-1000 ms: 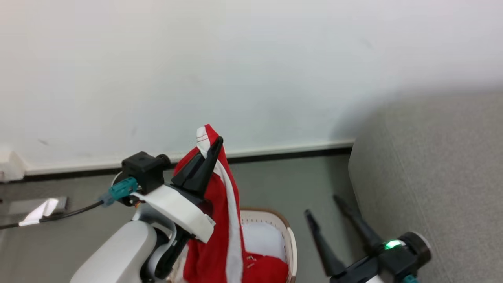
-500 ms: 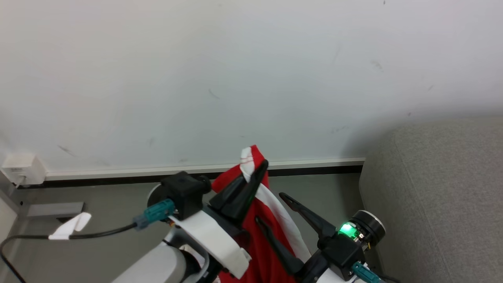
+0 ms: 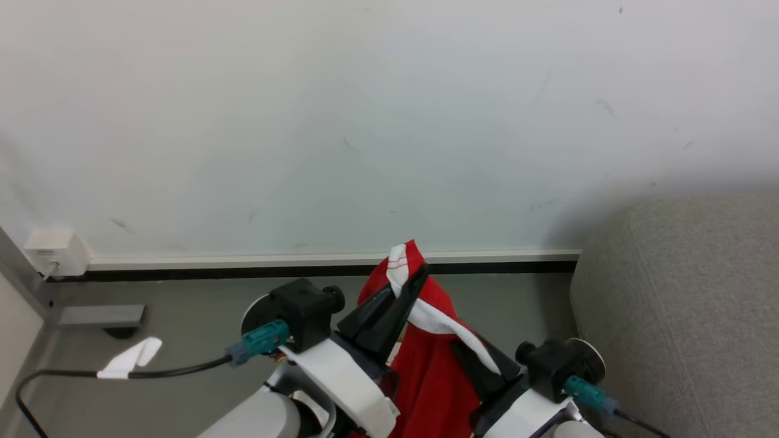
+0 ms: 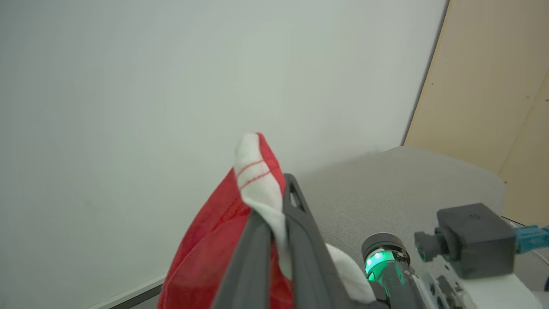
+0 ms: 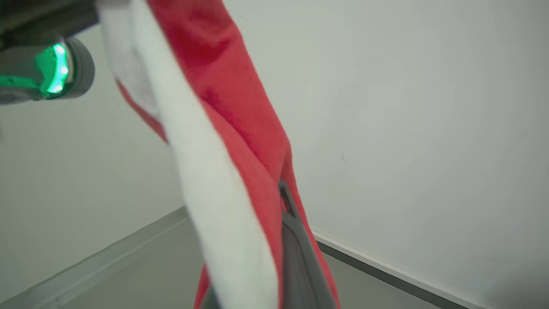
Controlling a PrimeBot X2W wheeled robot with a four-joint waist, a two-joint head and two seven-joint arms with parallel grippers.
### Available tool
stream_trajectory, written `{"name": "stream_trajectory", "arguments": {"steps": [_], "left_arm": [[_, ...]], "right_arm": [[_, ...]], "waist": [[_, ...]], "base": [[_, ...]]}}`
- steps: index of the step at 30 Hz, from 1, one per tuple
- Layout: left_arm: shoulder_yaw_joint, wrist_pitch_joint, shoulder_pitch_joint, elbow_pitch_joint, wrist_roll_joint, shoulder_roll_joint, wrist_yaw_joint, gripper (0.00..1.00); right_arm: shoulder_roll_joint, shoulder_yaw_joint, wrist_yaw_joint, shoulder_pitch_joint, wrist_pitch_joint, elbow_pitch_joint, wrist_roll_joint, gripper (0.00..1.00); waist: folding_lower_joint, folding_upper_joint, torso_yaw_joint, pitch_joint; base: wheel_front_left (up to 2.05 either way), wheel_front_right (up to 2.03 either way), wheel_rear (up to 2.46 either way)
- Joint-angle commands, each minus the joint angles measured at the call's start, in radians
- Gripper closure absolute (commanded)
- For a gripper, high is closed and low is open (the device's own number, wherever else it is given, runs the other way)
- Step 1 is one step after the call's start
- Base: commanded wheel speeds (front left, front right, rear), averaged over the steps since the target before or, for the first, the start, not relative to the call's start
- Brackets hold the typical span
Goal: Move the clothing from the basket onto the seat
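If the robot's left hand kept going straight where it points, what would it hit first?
Probably the plain white wall: the left hand, shut on a red garment with white trim, points at it with nothing between, though depth is unclear.

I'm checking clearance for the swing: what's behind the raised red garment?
Behind the red garment, pinched in the left gripper, are the white wall, baseboard and grey floor. Its folds cover the right gripper at the fingertips, so that grasp is unclear.
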Motion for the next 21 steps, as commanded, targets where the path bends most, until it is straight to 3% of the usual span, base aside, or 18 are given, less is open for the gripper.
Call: {"name": "stream_trajectory", "arguments": {"steps": [1,3,4,15,21], "left_arm": [[0.002,-0.013,0.018,0.015,0.003,0.007,-0.001,0.92],[0.004,-0.026,0.023,0.033,0.010,0.012,0.002,0.53],[0.004,-0.034,0.026,0.044,0.013,0.013,0.001,0.00],[-0.032,-0.079,0.047,0.116,0.042,0.006,-0.018,0.00],[-0.059,-0.093,0.042,0.132,0.049,-0.013,-0.034,0.00]], "right_arm": [[-0.004,-0.016,-0.002,-0.002,0.000,-0.006,0.026,1.00],[-0.003,-0.037,-0.002,-0.008,0.000,-0.014,0.053,1.00],[-0.004,-0.059,-0.002,-0.013,0.000,-0.021,0.061,1.00],[-0.010,-0.294,-0.002,-0.032,0.000,-0.051,0.030,1.00],[-0.020,-0.360,-0.002,-0.021,0.000,-0.084,0.002,1.00]], "waist": [[0.0000,0.0000,-0.012,0.005],[0.0000,0.0000,-0.029,0.012],[0.0000,0.0000,-0.039,0.015],[0.0000,0.0000,-0.178,0.057],[0.0000,0.0000,-0.270,0.086]], "base": [[0.00,0.00,0.00],[0.00,0.00,0.00],[0.00,0.00,0.00],[0.00,0.00,0.00],[0.00,0.00,0.00]]}}
